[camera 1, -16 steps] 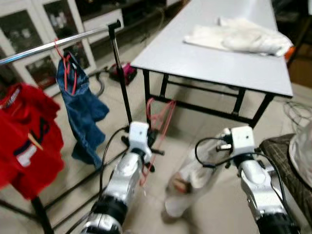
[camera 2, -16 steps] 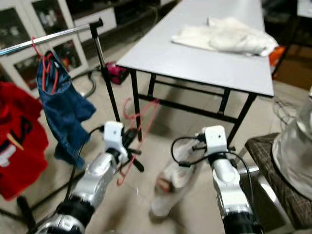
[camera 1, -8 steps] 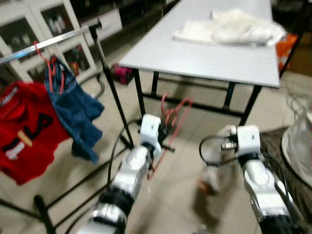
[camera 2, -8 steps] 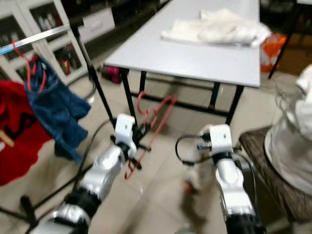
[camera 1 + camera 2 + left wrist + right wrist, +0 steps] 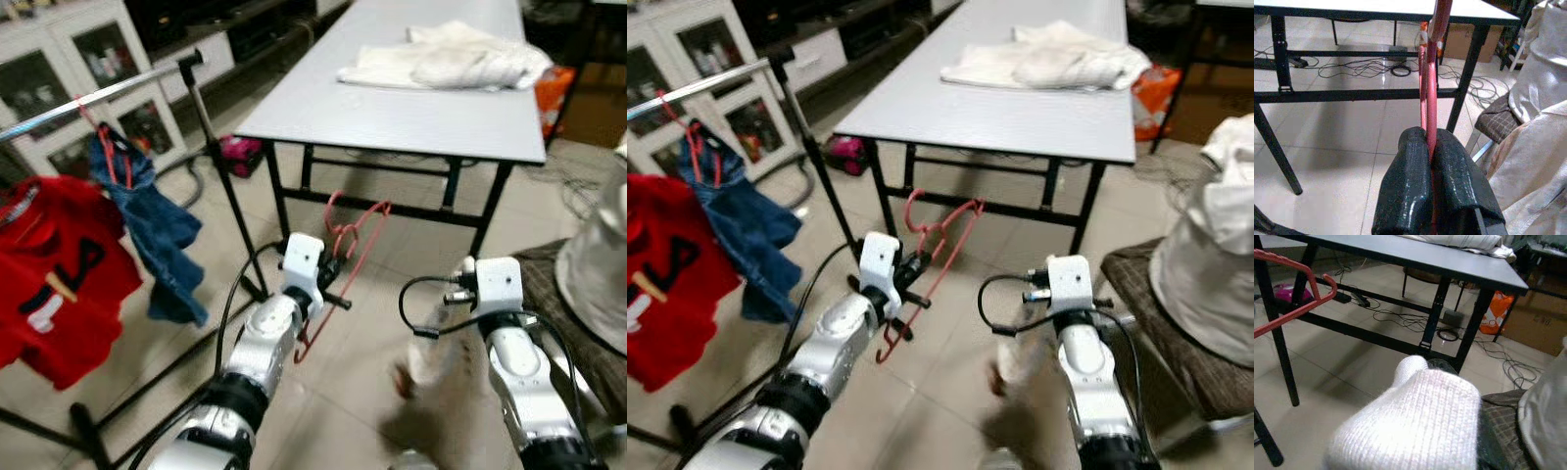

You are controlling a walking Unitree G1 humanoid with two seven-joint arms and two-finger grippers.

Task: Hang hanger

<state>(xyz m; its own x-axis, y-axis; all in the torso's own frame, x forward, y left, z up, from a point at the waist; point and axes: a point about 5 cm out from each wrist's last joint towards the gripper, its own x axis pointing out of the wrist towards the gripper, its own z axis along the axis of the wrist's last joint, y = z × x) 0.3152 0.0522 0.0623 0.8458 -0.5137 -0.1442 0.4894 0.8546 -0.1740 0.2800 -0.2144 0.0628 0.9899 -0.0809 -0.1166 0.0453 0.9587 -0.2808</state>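
The left claw (image 5: 1431, 161) is clamped tight on the red hanger (image 5: 345, 257), held in the air in front of the counter's (image 5: 411, 108) near edge, hook uppermost, well apart from the garment rail (image 5: 93, 96). The right claw (image 5: 1422, 382) is wrapped in a white knit garment (image 5: 1410, 426); its opening cannot be told. Blue jeans (image 5: 152, 230) and a red shirt (image 5: 54, 279) hang on the rail.
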